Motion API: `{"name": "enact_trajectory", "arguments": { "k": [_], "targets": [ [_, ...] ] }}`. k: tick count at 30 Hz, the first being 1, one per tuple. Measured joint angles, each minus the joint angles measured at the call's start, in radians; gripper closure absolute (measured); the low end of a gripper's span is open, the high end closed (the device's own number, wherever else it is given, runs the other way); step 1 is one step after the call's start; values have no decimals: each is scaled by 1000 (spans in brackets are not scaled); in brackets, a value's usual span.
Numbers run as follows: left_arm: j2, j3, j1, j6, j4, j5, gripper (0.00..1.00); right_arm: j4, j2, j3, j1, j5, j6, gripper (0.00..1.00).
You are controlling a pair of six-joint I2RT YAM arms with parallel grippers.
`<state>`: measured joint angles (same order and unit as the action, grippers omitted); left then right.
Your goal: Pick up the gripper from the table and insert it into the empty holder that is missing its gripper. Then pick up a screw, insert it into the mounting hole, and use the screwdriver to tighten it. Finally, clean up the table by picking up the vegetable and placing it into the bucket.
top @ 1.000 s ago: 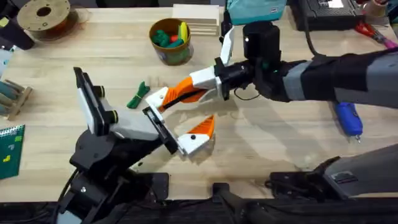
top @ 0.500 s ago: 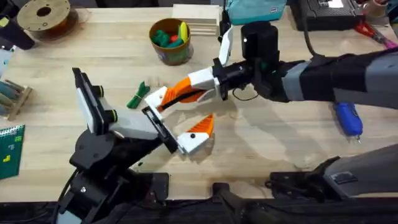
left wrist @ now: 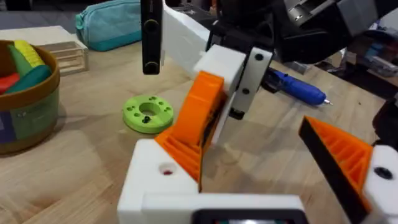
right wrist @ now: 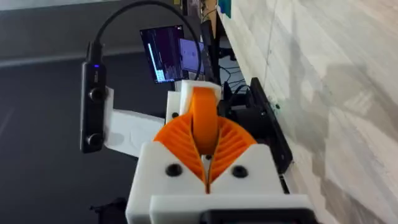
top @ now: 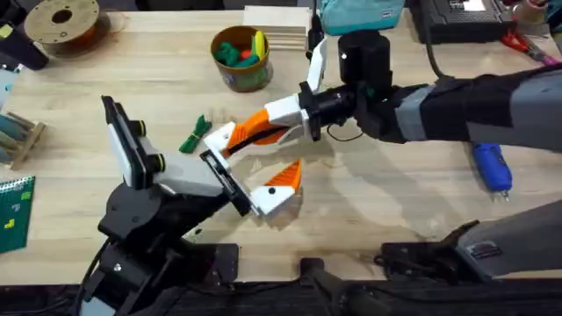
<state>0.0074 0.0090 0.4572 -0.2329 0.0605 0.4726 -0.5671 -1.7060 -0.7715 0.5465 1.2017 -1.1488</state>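
My right gripper (top: 256, 130) is shut on the orange gripper (right wrist: 204, 118) and holds it against the white holder (top: 221, 138), the far finger of my left gripper (top: 255, 162). In the left wrist view the orange piece (left wrist: 194, 124) sits on the holder block (left wrist: 155, 183), beside a small mounting hole (left wrist: 166, 169). My left gripper is open; its other finger (top: 279, 186) carries an orange tip. The dark-green vegetable (top: 195, 134) lies just left of the holder. The bucket (top: 240, 57) stands at the back. The blue screwdriver (top: 492, 167) lies at the right. The screw is out of view.
A lime-green ring (left wrist: 147, 113) lies on the table beyond the holder. A brown filament spool (top: 63, 25) sits at the back left, a wooden block (top: 277, 25) and a teal pouch (top: 360, 13) at the back. Bare wood lies in front of the right arm.
The right arm has edged slightly to the left against the holder. Nothing else has moved.
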Motion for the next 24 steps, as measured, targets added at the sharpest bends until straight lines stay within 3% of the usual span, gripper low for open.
{"name": "enact_trajectory", "arguments": {
  "k": [13,24],
  "targets": [
    [0,0,-2,1,0,67,13,6,-9,0,-15,56,2,985],
    [0,1,-9,4,3,78,13,9,-9,0,-12,51,35,986]
  ]
}}
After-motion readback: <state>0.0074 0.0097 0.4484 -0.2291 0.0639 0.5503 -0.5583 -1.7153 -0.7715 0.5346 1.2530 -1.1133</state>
